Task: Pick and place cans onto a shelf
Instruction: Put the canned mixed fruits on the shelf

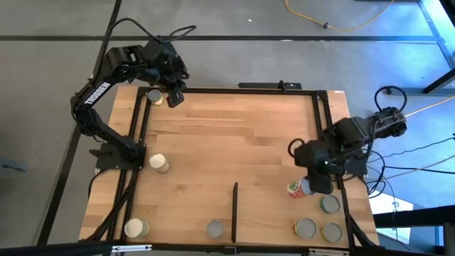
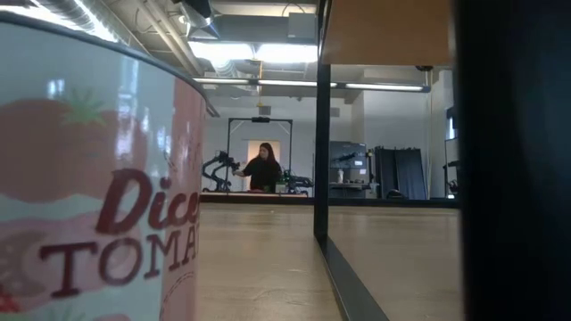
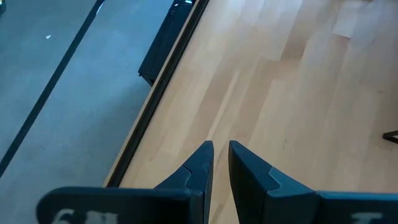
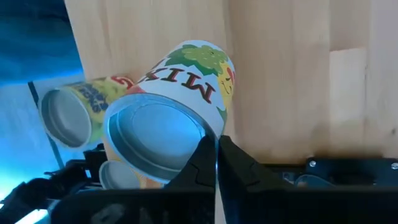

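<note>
My right gripper [image 1: 313, 186] is shut beside a can with a red, white and green label [image 1: 296, 188] at the near right, and the can looks tilted. In the right wrist view the can [image 4: 180, 93] shows its grey metal end and a "MIX" label. The shelf [image 1: 274, 213] is the light-wood panel at the near right, with a thin black strip [image 1: 234, 210] along its left side. Three grey-topped cans [image 1: 307, 227] stand within its outline. My left gripper [image 1: 175, 97] is slightly open and empty at the far left, next to a can [image 1: 154, 96]. My right gripper has its shut fingertips [image 4: 208, 149] at the can's side [image 4: 211, 118], just beside its metal rim. The fingers come slanting down from above. I cannot tell whether they touch the can.
Cream-topped cans stand at the left [image 1: 158, 163] and near left [image 1: 135, 227]. A grey-topped can [image 1: 215, 229] stands at the near edge and fills the low view's left [image 2: 89, 178]. The shelf's black post [image 2: 321, 134] rises mid-table. A person [image 2: 263, 169] is far behind.
</note>
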`<state>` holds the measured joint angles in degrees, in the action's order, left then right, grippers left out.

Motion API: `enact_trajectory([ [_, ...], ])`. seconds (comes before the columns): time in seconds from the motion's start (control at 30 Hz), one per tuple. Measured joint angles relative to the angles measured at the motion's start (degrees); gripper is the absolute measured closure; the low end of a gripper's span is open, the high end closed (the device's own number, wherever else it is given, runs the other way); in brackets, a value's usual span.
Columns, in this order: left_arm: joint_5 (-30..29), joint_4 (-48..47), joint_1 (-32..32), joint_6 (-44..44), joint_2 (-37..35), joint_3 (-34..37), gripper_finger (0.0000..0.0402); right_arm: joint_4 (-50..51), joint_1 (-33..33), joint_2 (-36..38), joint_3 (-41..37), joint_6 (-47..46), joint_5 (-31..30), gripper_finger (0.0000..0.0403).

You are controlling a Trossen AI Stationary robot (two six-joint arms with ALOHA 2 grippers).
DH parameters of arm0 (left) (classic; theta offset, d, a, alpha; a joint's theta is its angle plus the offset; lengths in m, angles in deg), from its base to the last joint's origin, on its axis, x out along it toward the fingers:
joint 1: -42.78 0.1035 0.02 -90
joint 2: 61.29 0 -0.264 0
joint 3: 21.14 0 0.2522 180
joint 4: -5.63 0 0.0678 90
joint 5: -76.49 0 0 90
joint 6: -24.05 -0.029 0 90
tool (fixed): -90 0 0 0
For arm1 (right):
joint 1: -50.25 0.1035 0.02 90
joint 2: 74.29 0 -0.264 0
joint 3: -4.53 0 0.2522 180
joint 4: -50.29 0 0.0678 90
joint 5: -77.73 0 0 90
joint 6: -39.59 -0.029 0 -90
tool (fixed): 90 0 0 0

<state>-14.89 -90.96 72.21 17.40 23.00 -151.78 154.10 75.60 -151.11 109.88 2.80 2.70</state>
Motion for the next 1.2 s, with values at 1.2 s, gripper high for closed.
enact_trajectory([
  [1.2,0.96,-0.28,0.02,-1.57,0.0,0.0,0.036,-0.05,6.73,-7.45,-0.02,-3.56,1.67,0.0374],
])
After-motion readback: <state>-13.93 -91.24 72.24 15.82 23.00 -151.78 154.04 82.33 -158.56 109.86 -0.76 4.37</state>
